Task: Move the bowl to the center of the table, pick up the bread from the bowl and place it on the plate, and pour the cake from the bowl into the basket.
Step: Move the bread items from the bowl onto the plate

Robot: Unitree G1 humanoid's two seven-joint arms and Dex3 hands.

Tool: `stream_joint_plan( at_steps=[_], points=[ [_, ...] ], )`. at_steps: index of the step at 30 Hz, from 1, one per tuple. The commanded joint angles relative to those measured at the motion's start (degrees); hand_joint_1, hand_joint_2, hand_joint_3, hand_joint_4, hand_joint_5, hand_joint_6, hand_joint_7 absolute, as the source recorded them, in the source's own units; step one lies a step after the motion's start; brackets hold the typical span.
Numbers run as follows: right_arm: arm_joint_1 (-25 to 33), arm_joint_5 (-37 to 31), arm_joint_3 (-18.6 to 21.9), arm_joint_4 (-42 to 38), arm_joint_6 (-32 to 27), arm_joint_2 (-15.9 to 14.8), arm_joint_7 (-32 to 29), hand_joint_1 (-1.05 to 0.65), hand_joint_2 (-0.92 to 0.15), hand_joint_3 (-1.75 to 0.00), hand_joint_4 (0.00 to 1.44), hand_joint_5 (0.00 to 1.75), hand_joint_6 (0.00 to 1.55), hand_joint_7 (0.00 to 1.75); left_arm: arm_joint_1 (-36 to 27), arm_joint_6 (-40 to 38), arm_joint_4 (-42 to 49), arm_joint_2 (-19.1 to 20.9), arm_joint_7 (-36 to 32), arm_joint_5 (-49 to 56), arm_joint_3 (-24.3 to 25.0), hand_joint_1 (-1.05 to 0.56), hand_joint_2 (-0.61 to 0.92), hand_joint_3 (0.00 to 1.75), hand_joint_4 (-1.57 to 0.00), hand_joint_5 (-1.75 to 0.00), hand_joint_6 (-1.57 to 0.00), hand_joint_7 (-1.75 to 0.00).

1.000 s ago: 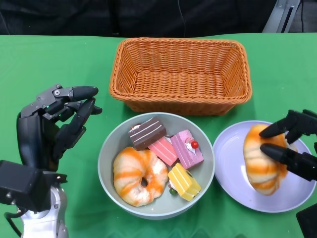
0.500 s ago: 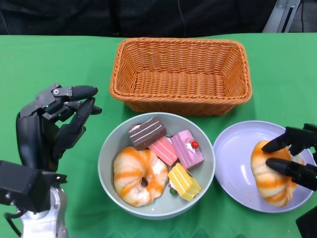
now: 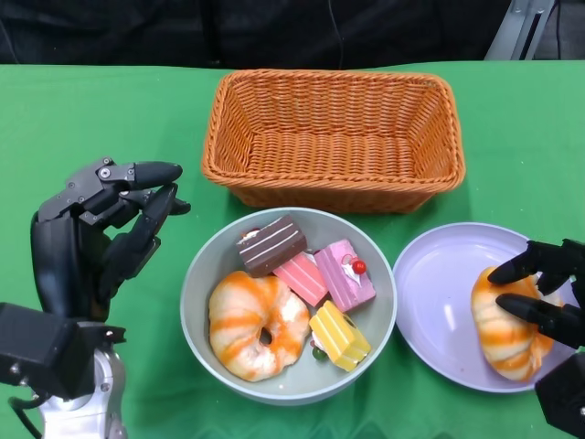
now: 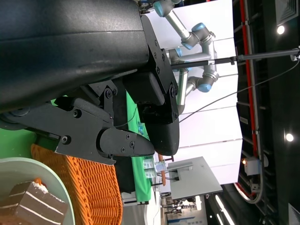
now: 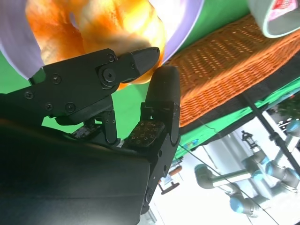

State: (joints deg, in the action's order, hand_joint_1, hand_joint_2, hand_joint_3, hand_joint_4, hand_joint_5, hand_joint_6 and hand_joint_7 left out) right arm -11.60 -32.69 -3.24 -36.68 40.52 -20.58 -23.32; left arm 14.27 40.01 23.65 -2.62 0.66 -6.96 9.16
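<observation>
Green tabletop (image 3: 55, 110) seen from the head camera, carrying, in descending order of size, a rectangular wicker basket (image 3: 334, 137) at the far middle; a grey-green bowl (image 3: 288, 306) just in front of the basket, near the middle of the tabletop; and a lilac plate (image 3: 448, 302) just to the right of the bowl, apart from it. The bowl holds a ring-shaped orange-striped bread (image 3: 256, 325) at its near left, with four small cake pieces beside it: a brown layered cake (image 3: 271, 245) at the far side, a flat pink cake (image 3: 302, 278) in the middle, a pink cake topped with a red cherry (image 3: 345, 274) to the right, and a yellow cake (image 3: 339, 335) at the near right. A second orange-striped bread (image 3: 505, 334) lies on the right part of the plate. The right robot hand (image 3: 539, 293) loosens its fingers (image 5: 140, 58) around this second bread, thumb and fingertips touching its crust. The left robot hand (image 3: 101, 233) is raised above the tabletop to the left of the bowl, empty, its fingers (image 4: 124, 143) apart and lightly curled toward the bowl.
</observation>
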Motion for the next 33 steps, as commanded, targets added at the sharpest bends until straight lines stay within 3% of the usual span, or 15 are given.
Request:
stream_joint_plan(
  at_steps=[1, 9, 13, 19, 33],
  points=[
    [-1.8, -0.3, -0.6, -2.8, 0.6, -1.1, -2.6, -0.02, -0.88, -0.02, 0.74, 1.41, 0.87, 0.75, -1.2, -0.3, -1.2, 0.5, -0.5, 0.4, 0.3, -0.22, 0.92, 0.24, -0.82, -1.18, -0.98, -0.67],
    [-4.1, -1.4, -3.0, -7.7, 1.9, -1.3, -7.2, -0.02, -0.89, -0.01, 0.72, 1.27, 0.89, 0.67, -1.5, -0.3, -1.6, 0.4, -0.1, -0.1, 0.2, -0.21, 0.92, 0.24, -0.82, -1.19, -0.97, -0.67],
    [-4.1, -1.4, -3.6, -7.7, 1.4, -1.4, -7.9, -0.09, -0.90, 0.00, 0.76, 0.99, 0.97, 0.36, -1.5, -0.3, -1.2, 0.5, -0.5, 0.4, 0.3, -0.21, 0.92, 0.24, -0.81, -1.19, -0.97, -0.67],
    [-3.9, -1.2, -4.3, -7.2, 1.8, -1.6, -8.6, -0.08, -0.89, 0.00, 0.77, 0.83, 1.00, 0.18, -1.4, 0.0, -0.8, 0.5, 0.0, 0.0, 0.3, -0.20, 0.92, 0.25, -0.82, -1.20, -0.98, -0.68],
    [-1.8, 0.5, -3.8, -2.3, -0.4, -1.6, -5.2, -0.22, -0.87, 0.00, 0.73, 0.51, 0.92, 0.01, -1.2, 0.9, 0.1, 0.5, -0.4, 0.8, 0.3, -0.21, 0.92, 0.25, -0.81, -1.20, -0.97, -0.68]
  ],
)
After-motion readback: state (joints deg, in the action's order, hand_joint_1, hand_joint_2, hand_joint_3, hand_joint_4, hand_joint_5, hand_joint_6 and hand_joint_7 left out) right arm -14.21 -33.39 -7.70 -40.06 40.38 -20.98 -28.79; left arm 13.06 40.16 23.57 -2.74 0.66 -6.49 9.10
